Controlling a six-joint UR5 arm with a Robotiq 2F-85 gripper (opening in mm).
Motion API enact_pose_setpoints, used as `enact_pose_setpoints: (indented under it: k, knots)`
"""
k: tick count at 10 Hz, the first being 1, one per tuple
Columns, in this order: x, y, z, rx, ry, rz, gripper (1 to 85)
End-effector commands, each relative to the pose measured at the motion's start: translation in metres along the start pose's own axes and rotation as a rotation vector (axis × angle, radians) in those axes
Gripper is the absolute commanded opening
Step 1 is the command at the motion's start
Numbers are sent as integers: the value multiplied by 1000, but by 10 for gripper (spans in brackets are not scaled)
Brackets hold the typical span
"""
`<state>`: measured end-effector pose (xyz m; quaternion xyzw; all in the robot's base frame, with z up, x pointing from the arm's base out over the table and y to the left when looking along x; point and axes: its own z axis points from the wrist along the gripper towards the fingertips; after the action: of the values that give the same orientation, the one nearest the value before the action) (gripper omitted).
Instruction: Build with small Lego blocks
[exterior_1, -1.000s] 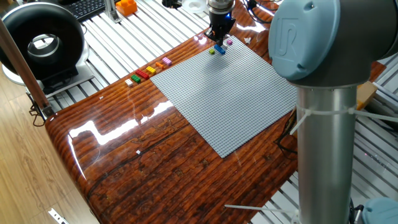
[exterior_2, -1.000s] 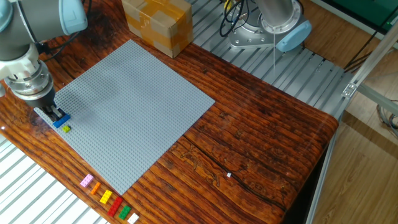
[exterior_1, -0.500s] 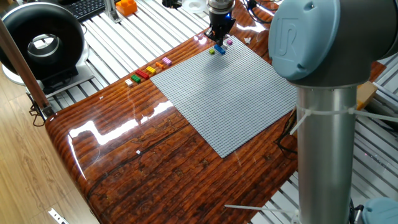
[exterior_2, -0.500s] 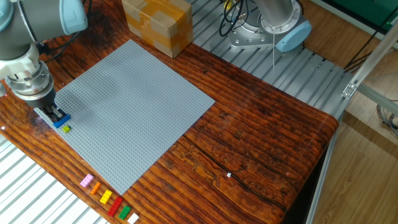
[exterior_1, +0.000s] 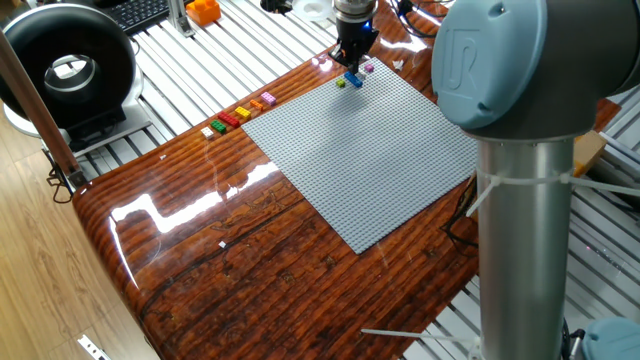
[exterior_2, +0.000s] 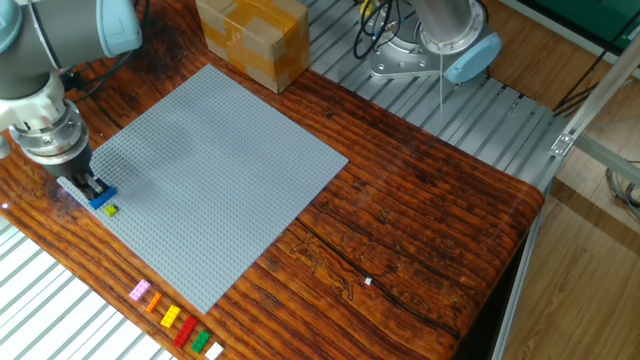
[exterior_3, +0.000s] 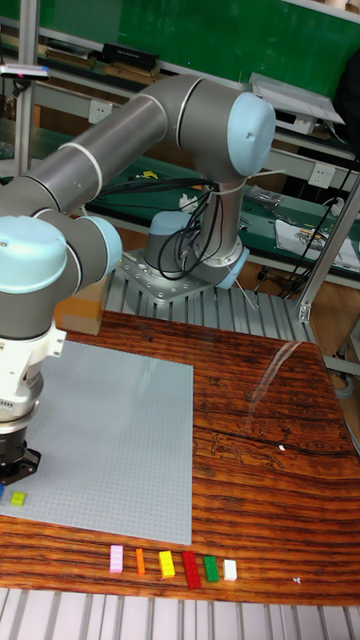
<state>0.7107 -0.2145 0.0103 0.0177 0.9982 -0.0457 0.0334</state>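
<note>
1. Blue brick (exterior_2: 103, 198) sits pinched between the fingers (exterior_2: 90, 187), down at the corner of the grey baseplate (exterior_2: 215, 170).
2. Just beside it, a yellow-green brick (exterior_2: 109, 210) rests on the plate.
3. Off the plate, on the wooden desk (exterior_2: 420, 230), waits a row: pink (exterior_2: 139, 291), orange (exterior_2: 153, 303), yellow (exterior_2: 170, 317), red (exterior_2: 185, 330), green (exterior_2: 200, 341), white (exterior_2: 214, 351).
4. A cardboard box (exterior_2: 252, 38) stands at the far corner.

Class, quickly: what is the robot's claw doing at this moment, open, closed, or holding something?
Claw: closed on the small blue plastic Lego block, at the edge of the large grey studded baseplate.
</note>
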Motion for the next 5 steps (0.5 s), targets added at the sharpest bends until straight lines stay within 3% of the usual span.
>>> enact_pose_setpoints:
  k: [1,5]
  knots:
    - [-1,14,-1,29,-6,47,10]
    - [-3,19,-3,52,-7,66,10]
